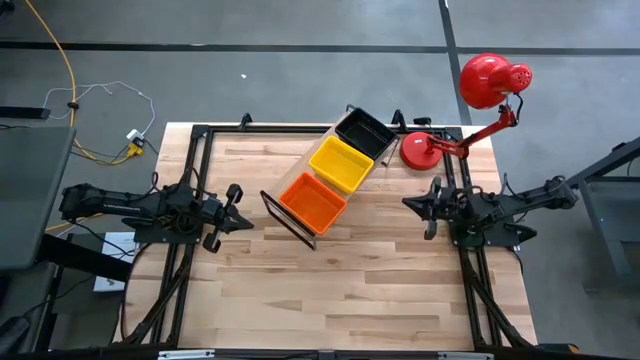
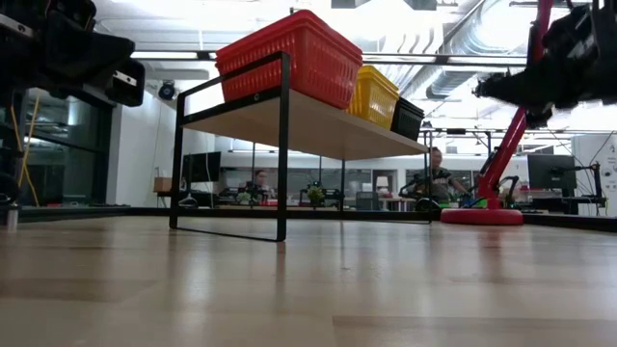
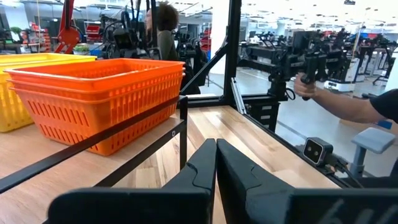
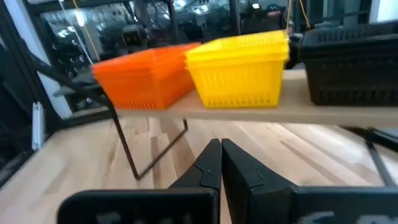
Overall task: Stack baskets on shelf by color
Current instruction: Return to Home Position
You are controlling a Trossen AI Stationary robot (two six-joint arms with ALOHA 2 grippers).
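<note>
Orange baskets [image 1: 313,202], yellow baskets [image 1: 342,164] and black baskets [image 1: 364,132] sit in a row on the light-wood shelf [image 1: 297,186], each colour nested in its own stack, bottoms resting on the board. The low view shows the orange stack [image 2: 289,56], the yellow stack [image 2: 374,96] and the black stack [image 2: 407,120] on the raised shelf [image 2: 318,125], which stands on black wire legs. My left gripper [image 1: 237,207] hovers left of the shelf, shut, and shows in its wrist view [image 3: 216,163]. My right gripper [image 1: 413,203] hovers right of the shelf, shut [image 4: 221,163].
A red desk lamp [image 1: 470,105] stands at the table's far right corner. Bare wood tabletop [image 1: 340,290] lies near the front edge. Beyond the table, a person's hand [image 3: 308,87] holds a device, and people sit in the room behind [image 2: 439,173].
</note>
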